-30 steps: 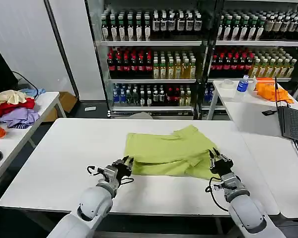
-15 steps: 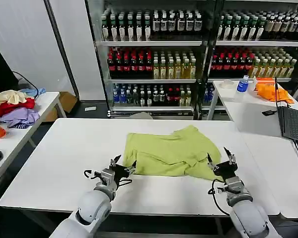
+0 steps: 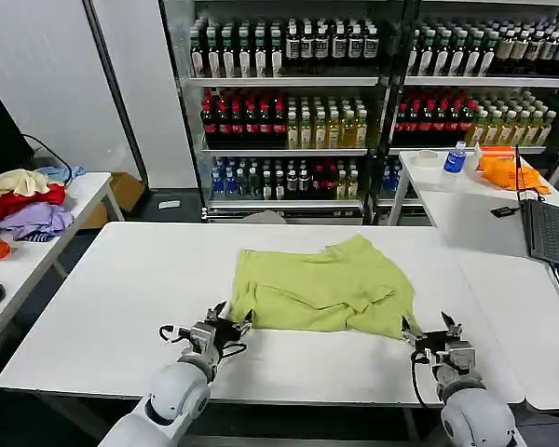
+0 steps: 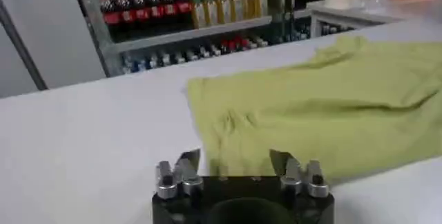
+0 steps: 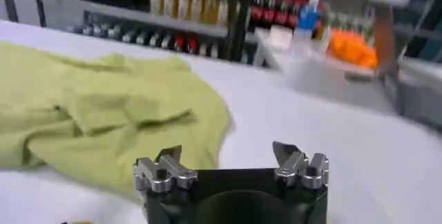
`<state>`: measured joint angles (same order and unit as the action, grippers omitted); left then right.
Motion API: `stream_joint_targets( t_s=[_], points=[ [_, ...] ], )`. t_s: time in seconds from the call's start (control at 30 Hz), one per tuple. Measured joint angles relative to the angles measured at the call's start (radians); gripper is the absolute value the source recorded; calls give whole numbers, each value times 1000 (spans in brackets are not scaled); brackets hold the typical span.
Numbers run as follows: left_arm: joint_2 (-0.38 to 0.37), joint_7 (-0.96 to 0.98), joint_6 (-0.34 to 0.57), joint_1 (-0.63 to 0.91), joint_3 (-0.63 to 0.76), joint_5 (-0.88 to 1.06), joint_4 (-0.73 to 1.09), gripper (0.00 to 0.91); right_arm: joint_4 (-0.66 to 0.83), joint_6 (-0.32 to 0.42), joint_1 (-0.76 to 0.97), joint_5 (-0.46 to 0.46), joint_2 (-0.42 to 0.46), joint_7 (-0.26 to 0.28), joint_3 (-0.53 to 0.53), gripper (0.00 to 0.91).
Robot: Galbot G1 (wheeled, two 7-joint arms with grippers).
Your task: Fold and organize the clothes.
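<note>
Lime T-shirt [image 3: 321,293] lies half-folded on the white table [image 3: 121,289] — between folds, by the look of it. Left gripper [image 3: 227,323] and right gripper [image 3: 431,331] sit at its near edge, fingers apart, holding nothing. Next move likely calls for re-gripping that near hem.

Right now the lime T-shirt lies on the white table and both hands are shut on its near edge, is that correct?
Not quite. The lime T-shirt does lie on the white table, but both hands are open and holding nothing. The head view shows the left hand just short of the near left corner and the right hand off the near right corner; each wrist view shows its fingers spread.
</note>
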<state>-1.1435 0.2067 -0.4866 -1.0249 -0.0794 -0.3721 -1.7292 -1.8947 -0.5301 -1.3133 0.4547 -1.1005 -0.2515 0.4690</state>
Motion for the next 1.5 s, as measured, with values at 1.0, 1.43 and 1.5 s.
stream_joint_targets(
  t_s=[1.0,1.43,1.5],
  points=[
    [6,-26,-2,-61,-29,-14,-31,20,-56,-45,-81,73,45,7,30,0],
    [28,-19,-16,-248,-83,9,-196,20,-187,-51,-242,31,59,28,97,0],
    [34,-18,-17,-280,-93,12,-222,20,-208,-52,-268,22,60,30,104,0]
  ],
)
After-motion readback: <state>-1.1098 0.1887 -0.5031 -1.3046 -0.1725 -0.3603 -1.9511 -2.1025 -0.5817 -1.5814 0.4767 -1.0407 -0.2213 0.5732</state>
